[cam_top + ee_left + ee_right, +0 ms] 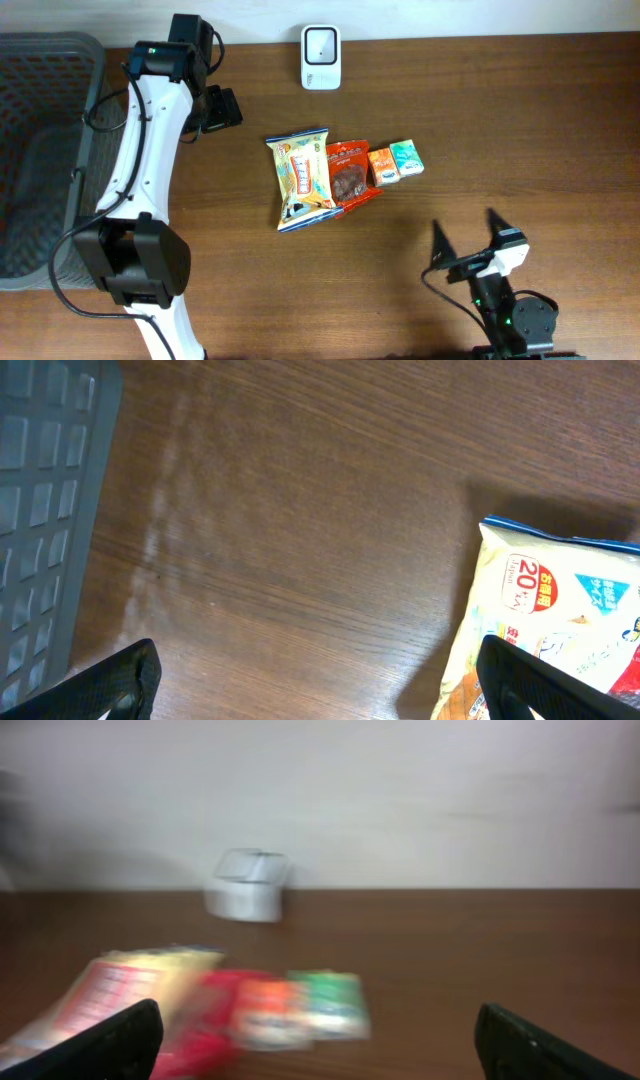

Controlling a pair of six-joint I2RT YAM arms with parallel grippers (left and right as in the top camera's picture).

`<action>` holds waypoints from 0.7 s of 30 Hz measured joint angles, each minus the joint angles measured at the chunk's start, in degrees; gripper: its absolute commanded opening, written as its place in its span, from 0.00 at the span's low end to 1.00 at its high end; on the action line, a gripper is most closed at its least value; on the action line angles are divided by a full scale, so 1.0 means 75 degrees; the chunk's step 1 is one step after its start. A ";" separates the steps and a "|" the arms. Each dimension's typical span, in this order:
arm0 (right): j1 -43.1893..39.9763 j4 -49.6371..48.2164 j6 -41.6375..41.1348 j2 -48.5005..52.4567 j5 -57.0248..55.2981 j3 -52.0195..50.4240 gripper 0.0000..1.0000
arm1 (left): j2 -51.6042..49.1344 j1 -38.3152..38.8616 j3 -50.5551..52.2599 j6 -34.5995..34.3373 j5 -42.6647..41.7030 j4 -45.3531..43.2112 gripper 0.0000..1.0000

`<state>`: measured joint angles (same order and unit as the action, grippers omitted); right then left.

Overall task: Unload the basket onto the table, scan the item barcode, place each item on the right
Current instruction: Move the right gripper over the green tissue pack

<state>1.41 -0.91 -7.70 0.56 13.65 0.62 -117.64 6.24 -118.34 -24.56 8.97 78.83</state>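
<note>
**Overhead:** Four snack items are pictured touching in a row near the middle of the worktop (520, 110) — a yellow packet (300, 178), a red packet (350, 172), an orange carton (384, 165) and a green carton (406, 158). The white scanner (321, 57) is set at the far edge and a grey basket (40, 150) at the left edge. The left gripper (215, 108) is held near the yellow packet. The right gripper (464, 220) is kept by the near edge, well apart, spread wide and empty.

**Left wrist:** Only bare wood is framed between the parted, empty fingers (120, 680), with the yellow packet's corner at lower right.

**Right wrist:** Through blur, row and scanner are made out.

The packets are judged light, crinkly and slippery, with crushable contents — best pinched at a sealed end seam. No barcode is shown.
</note>
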 measured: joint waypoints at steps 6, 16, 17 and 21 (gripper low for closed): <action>0.0000 -0.3724 -0.2518 -0.0006 0.1906 0.0012 0.98 | 0.0000 0.0003 0.0009 -0.0023 -0.0023 -0.0017 0.99; 0.0000 0.1288 0.0431 0.4995 0.0213 0.6435 0.98 | 0.0000 0.0003 0.0044 -0.0023 -0.0032 -0.0029 0.99; 0.0000 0.2282 0.0560 0.5811 0.0184 0.7195 0.98 | 0.0000 0.0003 0.0050 -0.0026 -0.0032 -0.0006 0.99; 0.0000 0.7227 0.0836 0.9436 0.0181 1.1103 0.98 | 0.0000 0.0003 0.0050 -0.0023 -0.0023 -0.0029 0.99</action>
<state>1.41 53.30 -1.43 71.33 15.00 83.90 -117.64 6.26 -117.97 -24.73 8.80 78.61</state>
